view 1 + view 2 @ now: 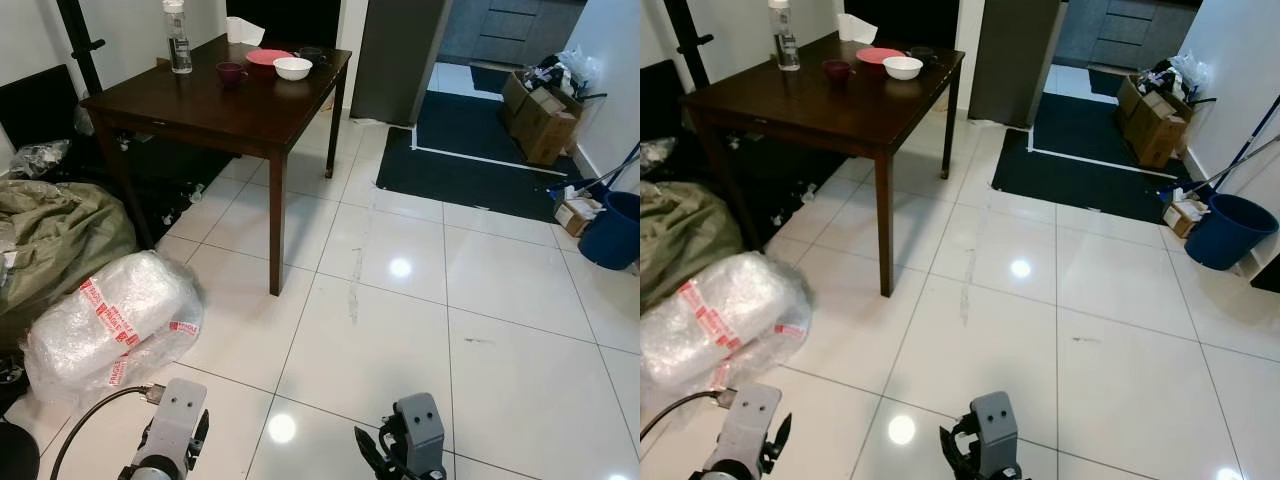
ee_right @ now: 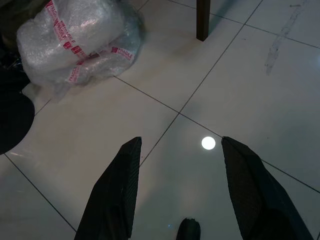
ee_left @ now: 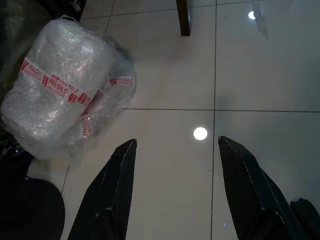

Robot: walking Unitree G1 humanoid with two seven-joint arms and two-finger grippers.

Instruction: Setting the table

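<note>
Dark wooden tabletop (image 1: 215,105) stands ahead to the robot's left, well apart from both arms. At its far end: white bowl (image 1: 292,68) just beside a pink plate (image 1: 267,57), a small dark red cup (image 1: 231,72) near them, a clear water bottle (image 1: 178,38) upright further left.

Left claw (image 3: 175,160) hangs low over the white tiled floor (image 1: 400,330), released, fingers spread, empty. Right claw (image 2: 180,160) likewise released and empty over the tiles.

Bubble-wrapped bundle (image 1: 115,325) with red FRAGILE tape lies on the floor near the left claw.

Sharp, bright; ceiling-light glare on tiles (image 1: 400,268)
</note>
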